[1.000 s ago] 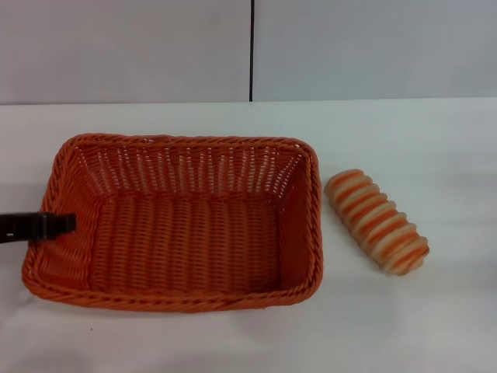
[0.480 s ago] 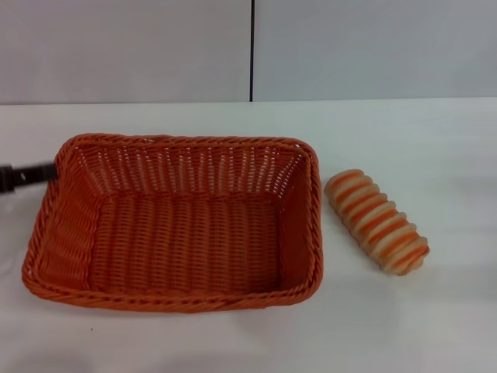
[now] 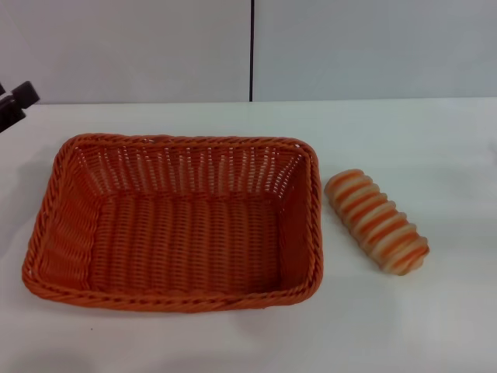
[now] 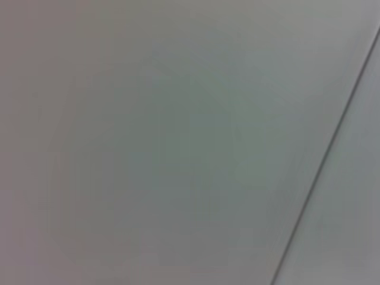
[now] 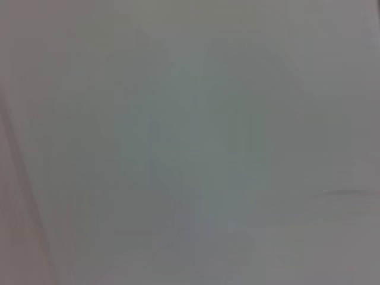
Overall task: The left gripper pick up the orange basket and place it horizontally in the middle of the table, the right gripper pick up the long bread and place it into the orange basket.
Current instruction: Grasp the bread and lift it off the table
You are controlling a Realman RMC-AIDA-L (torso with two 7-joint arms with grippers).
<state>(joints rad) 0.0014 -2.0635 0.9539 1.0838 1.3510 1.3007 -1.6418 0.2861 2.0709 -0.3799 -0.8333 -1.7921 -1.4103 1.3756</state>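
Note:
The orange basket (image 3: 182, 221) lies lengthwise across the middle of the white table (image 3: 404, 326) in the head view, with nothing inside it. The long bread (image 3: 377, 221), tan with orange and cream stripes, rests on the table just right of the basket, angled and apart from its rim. Only the dark tip of my left gripper (image 3: 15, 101) shows at the far left edge, above and behind the basket's left end, touching nothing. My right gripper is out of view. Both wrist views show only blank pale surface.
A pale wall with a dark vertical seam (image 3: 251, 50) stands behind the table. Bare white tabletop surrounds the basket and bread on all sides.
My left gripper has drawn off the basket's left rim, moving up and back to the left edge of the view. Basket and bread have stayed put.

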